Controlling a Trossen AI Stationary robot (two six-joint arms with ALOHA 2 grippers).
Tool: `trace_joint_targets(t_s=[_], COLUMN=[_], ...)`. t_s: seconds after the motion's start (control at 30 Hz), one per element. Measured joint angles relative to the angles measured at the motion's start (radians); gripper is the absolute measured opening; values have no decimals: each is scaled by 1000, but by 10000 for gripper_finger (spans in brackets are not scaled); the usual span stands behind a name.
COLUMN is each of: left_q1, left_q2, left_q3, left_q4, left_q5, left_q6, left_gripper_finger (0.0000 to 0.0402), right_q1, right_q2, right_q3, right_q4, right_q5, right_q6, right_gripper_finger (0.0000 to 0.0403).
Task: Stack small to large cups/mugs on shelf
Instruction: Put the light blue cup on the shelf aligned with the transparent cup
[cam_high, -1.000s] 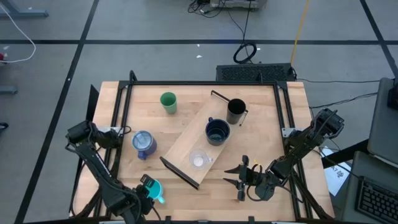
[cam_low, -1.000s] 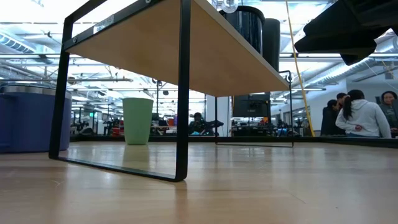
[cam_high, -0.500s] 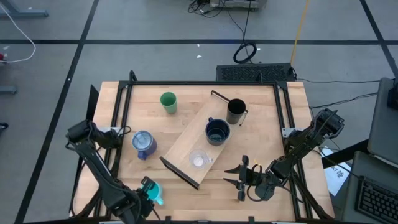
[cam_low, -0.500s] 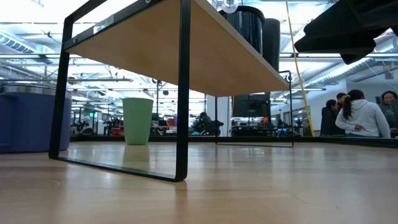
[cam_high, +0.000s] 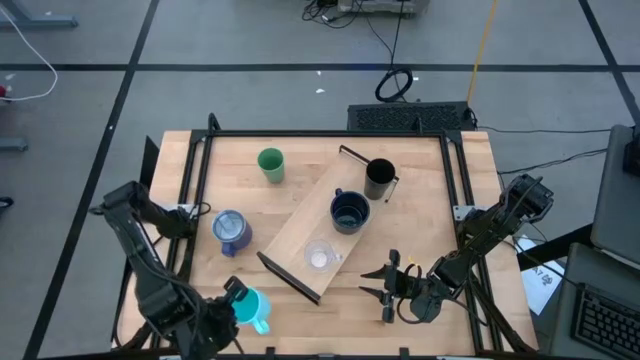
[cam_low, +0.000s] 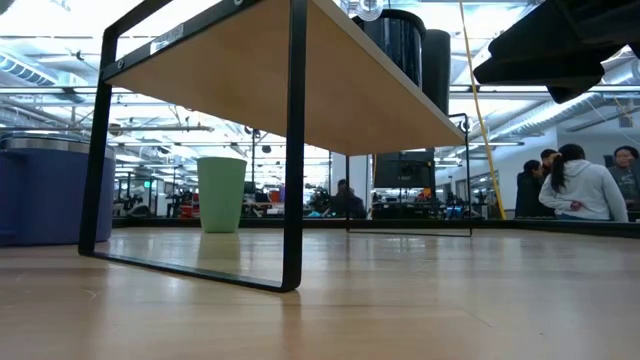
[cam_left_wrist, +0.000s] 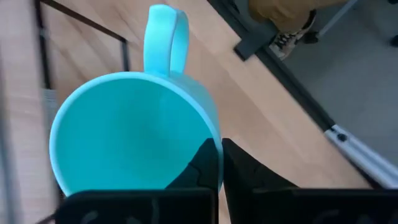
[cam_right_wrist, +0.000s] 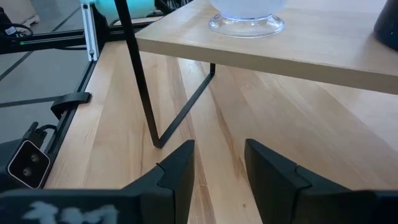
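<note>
High view: the left gripper (cam_high: 232, 302), at the table's near-left corner, is pinched on the rim of the cyan mug (cam_high: 250, 309). The shelf (cam_high: 325, 232) lies diagonally mid-table w/ the tiny clear cup (cam_high: 320, 258), wide black mug (cam_high: 349, 211) and tall black cup (cam_high: 379, 178) on it in a row. The green tumbler (cam_high: 271, 164) and blue-purple mug (cam_high: 230, 231) stand off the shelf, on the tabletop (cam_high: 430, 200). The right gripper (cam_high: 388, 285) waits near the front-right edge.

Low view: shelf underside fills the top; tumbler stands beyond it, people in the bkgd.

Left wrist view: fingers (cam_left_wrist: 239, 171) pressed together across the mug wall, handle pointing away. Mug looks like light, stiff plastic w/ a smooth wall; a rim pinch a quarter turn from the handle probably holds, though it may swing.

Right wrist view: fingers (cam_right_wrist: 177, 171) spread, nothing between them; clear cup on the shelf ahead.
</note>
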Motion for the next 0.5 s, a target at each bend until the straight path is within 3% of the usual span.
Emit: trace_joint_targets(t_s=[0.3,0.5], left_q1=[63,110], left_q2=[-2,-1], left_q3=[99,145], left_q4=[-131,-188], left_q5=[-20,23], left_q6=[147,215], left_gripper_finger=[4,4], right_q1=[0,0], right_q2=[0,0], right_q3=[0,0], right_q4=[0,0], right_q5=[0,0], right_q6=[7,7], right_gripper_finger=[130,130])
